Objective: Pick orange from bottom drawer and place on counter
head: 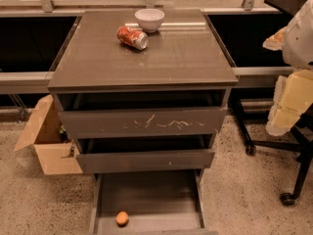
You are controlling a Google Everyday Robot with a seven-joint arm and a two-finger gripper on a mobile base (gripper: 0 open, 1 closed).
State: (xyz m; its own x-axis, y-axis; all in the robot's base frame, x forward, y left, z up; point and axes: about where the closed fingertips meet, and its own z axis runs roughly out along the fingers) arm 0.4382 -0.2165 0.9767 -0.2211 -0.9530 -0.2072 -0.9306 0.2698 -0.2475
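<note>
The orange (122, 218) lies inside the bottom drawer (146, 195), which is pulled far out, near its front wall and left of centre. The counter (171, 58) is the glossy grey-brown top of the cabinet. My gripper (279, 124) hangs at the right edge of the view, pale yellow under the white arm. It is beside the cabinet's right side and higher than the counter, far from the orange and holding nothing I can see.
A white bowl (149, 19) and a crushed red soda can (132, 37) sit at the back of the counter. The two upper drawers are slightly open, the top one with a white-scratched front (161, 123). An open cardboard box (46, 146) stands on the floor at left. A chair base with casters (288, 180) is at right.
</note>
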